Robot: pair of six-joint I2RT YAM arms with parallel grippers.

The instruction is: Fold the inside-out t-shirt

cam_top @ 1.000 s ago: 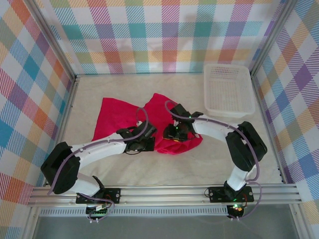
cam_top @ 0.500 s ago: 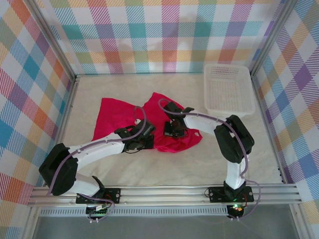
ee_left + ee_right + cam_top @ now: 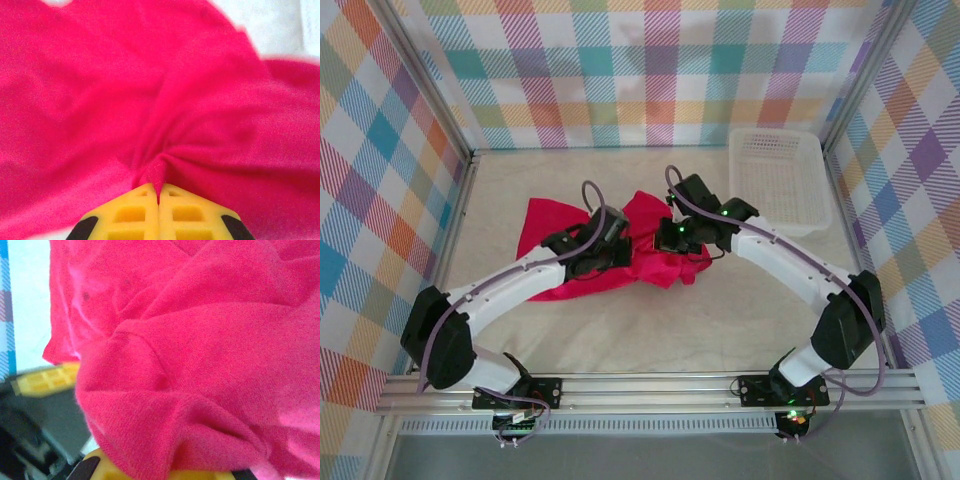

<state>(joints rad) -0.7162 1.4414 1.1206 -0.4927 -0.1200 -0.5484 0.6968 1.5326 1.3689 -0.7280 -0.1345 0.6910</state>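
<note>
While soft crimson t-shirt lies crumpled (deep folds) | left hand pinches it | right hand clamps it

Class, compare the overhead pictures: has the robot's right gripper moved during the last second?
Yes. The right gripper, shut on the crimson-red fabric t-shirt, has moved almost straight up, still over the middle of the shirt.

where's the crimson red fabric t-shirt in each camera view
top external: crimson red fabric t-shirt, centre, left of the white plastic lattice basket
left wrist: t-shirt across most of the picture, gathered at bottom centre
right wrist: t-shirt in rumpled folds, centre and right
shared landmark: pale table surface
</note>
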